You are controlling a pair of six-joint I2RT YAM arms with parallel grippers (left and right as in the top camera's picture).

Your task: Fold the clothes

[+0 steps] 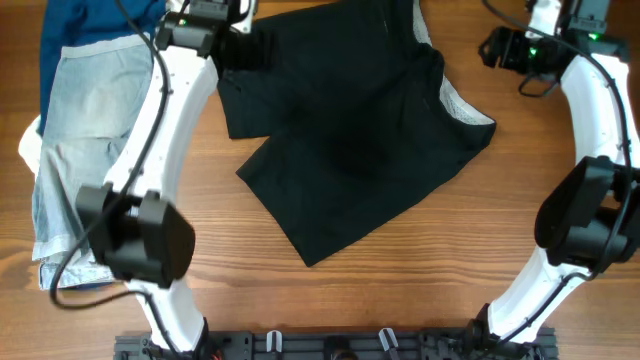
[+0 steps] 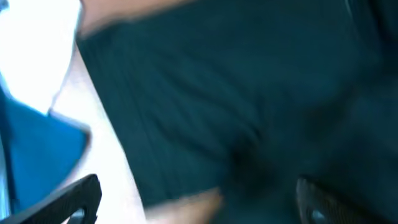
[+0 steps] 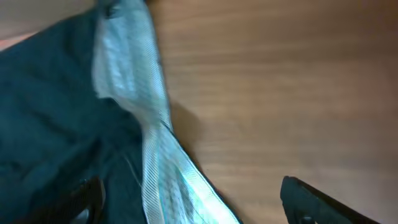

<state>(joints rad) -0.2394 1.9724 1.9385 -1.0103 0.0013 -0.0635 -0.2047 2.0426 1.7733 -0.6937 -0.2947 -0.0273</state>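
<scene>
Overhead: the black shorts (image 1: pixel 350 150) lie spread across the middle of the table (image 1: pixel 450 270). Left wrist: the left gripper (image 2: pixel 199 202) gapes wide above them, holding nothing. Right wrist: the right gripper (image 3: pixel 193 199) is also wide and empty, at their pale edge (image 3: pixel 152 162).

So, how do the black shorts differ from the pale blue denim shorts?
The black shorts lie spread in the middle of the table, turned at an angle; the denim shorts lie straight along its left side. The black pair is dark and plain, the denim pair pale and faded. Only the black pair rests flat on the wood.
</scene>
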